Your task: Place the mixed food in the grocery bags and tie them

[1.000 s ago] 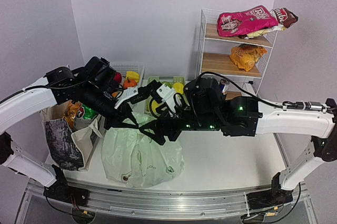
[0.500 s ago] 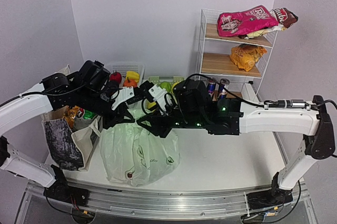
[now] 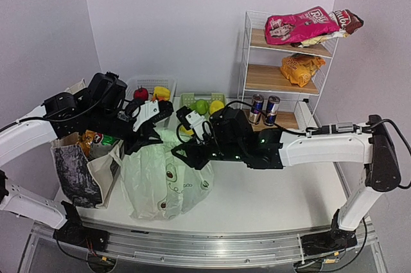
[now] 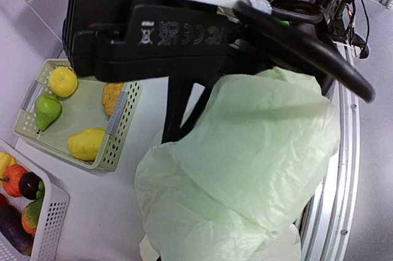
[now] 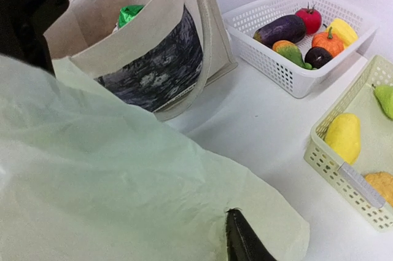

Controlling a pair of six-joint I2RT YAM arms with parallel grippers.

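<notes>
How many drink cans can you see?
2. The left can and the right can stand side by side on the bottom level of the wire shelf. Others may be hidden from view.

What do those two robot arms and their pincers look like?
Both the left arm and right arm are smooth white tubes joined by chunky black joints, with black cables looping alongside. Small green lights glow on the right arm's black section. The left gripper and right gripper are black with white plates; one black housing bears small moulded symbols.
</notes>
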